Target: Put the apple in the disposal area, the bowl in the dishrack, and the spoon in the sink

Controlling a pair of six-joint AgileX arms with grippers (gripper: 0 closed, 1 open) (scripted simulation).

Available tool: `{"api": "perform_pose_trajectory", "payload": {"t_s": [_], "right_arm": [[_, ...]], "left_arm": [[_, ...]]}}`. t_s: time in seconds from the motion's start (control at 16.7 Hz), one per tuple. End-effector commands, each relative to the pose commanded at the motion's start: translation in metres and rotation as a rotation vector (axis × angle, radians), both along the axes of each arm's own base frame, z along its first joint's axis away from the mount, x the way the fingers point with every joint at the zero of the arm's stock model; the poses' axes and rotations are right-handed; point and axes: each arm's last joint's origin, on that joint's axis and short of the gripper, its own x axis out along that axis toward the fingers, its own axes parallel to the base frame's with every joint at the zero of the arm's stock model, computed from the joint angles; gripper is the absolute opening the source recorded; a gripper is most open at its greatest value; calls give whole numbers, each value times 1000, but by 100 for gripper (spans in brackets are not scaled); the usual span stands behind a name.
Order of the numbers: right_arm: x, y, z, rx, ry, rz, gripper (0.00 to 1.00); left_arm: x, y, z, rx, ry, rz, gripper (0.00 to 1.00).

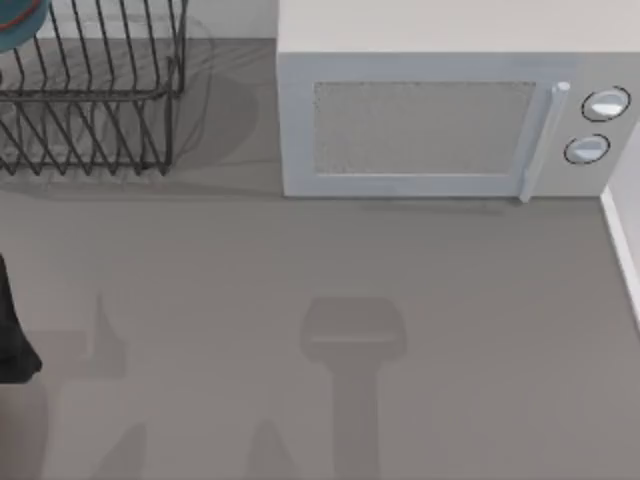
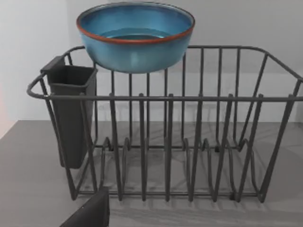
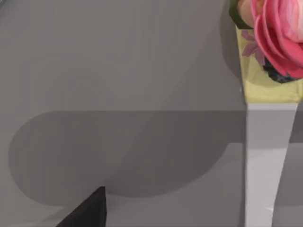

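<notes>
Top view: a dark piece of my left arm [image 1: 14,330] sits at the table's left edge, well in front of the black thin-wire dishrack [image 1: 95,95]; a white microwave [image 1: 440,120] stands right of the rack.

Left wrist view: a dark finger tip [image 2: 92,213] is nearest, its spread impossible to tell. Beyond it the round blue-teal bowl with a reddish-brown rim [image 2: 136,35] sits at the rack's top rear, seemingly on the wires. I judge it is best settled level among the prongs.

Right wrist view: a dark finger tip [image 3: 87,210] over grey table, again impossible to tell, near a yellow box with pink flowers [image 3: 272,52].
</notes>
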Motion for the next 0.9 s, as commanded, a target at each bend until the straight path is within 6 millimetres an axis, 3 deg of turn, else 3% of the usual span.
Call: {"api": "perform_pose_trajectory", "payload": {"t_s": [0.06, 0.3, 0.72, 0.9], "right_arm": [[1, -1, 22, -26, -23, 2, 0], [5, -4, 38, -31, -32, 1, 0], [3, -2, 106, -18, -13, 0, 0], [1, -1, 121, -26, -23, 2, 0]], "left_arm": [[0, 0, 0, 0, 0, 0, 100], [0, 0, 0, 0, 0, 0, 100], [0, 0, 0, 0, 0, 0, 100], [0, 0, 0, 0, 0, 0, 100]]}}
